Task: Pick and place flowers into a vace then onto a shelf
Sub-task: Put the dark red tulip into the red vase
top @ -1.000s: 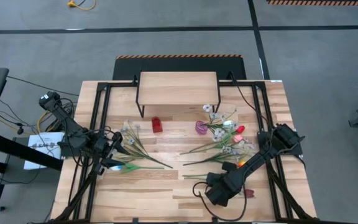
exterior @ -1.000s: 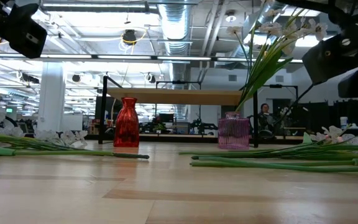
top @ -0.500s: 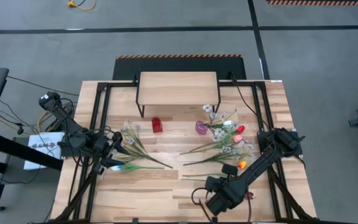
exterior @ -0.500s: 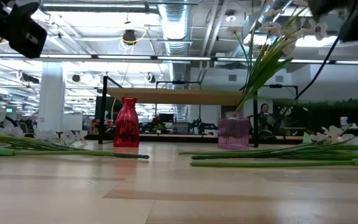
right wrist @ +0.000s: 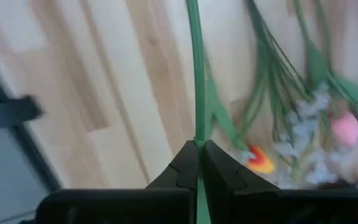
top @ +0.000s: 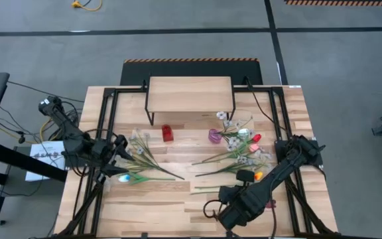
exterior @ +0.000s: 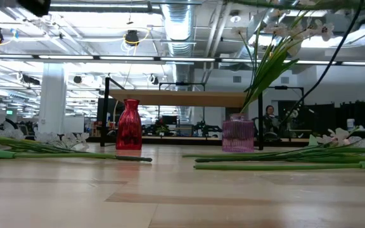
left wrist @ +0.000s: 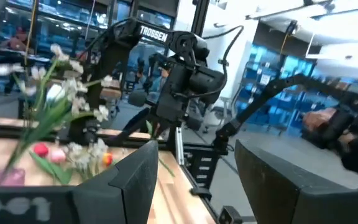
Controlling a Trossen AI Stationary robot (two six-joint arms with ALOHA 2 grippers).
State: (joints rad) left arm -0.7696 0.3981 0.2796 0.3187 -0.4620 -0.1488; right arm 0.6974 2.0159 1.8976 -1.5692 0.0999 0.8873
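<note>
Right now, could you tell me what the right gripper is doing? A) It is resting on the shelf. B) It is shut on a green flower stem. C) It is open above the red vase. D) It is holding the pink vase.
B: in the right wrist view the right gripper has its fingers pressed together on a green flower stem that runs out ahead over the table.

Tabletop is showing pale slatted wood with a satin sheen, shelf is looking like matt light wood on thin dark metal legs, red vase and pink vase are reading as glossy translucent glass, right gripper fingers are looking matt black plastic.
</note>
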